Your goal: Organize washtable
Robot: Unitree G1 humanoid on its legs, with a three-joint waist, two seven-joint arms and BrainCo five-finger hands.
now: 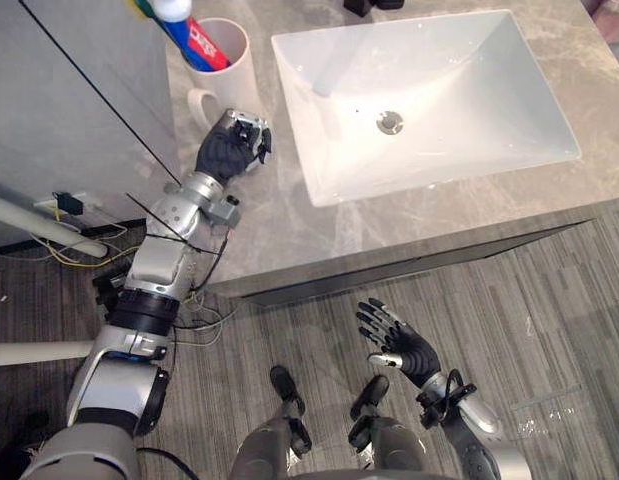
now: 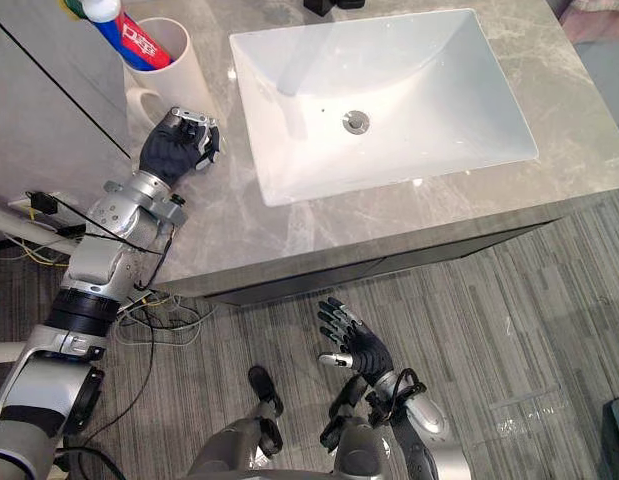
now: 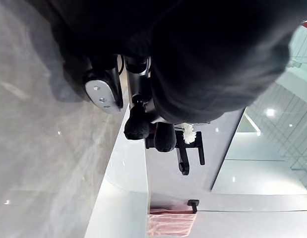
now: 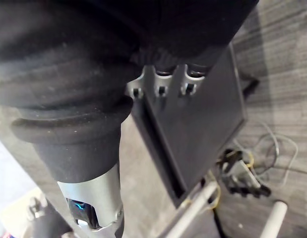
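— Where is the mug sitting?
— On the washtable counter, left of the sink, with a toothpaste tube standing in it.
— And the left robot hand?
— Resting just beside the mug's handle, fingers curling on nothing.
— The right robot hand?
— Hanging low over the floor, fingers spreading apart.

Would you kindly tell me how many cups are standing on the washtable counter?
1. The white cup stands on the counter left of the sink, just beyond the left robot hand; more could sit outside the view.
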